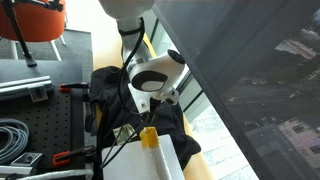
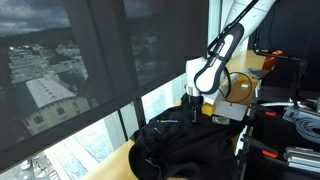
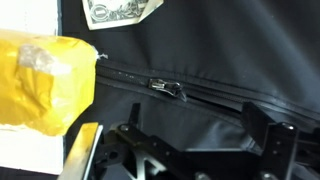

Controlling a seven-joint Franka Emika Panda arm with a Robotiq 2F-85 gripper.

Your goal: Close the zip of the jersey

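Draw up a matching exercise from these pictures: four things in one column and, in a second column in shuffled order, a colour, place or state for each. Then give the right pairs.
Things
1. jersey
2. zip pull
3. banknote
4. gripper

Descriptions
A. small and silvery
B. open, jaws wide apart
C. black and rumpled
D. pale printed paper at the top edge of the wrist view

Pairs: 1-C, 2-A, 3-D, 4-B
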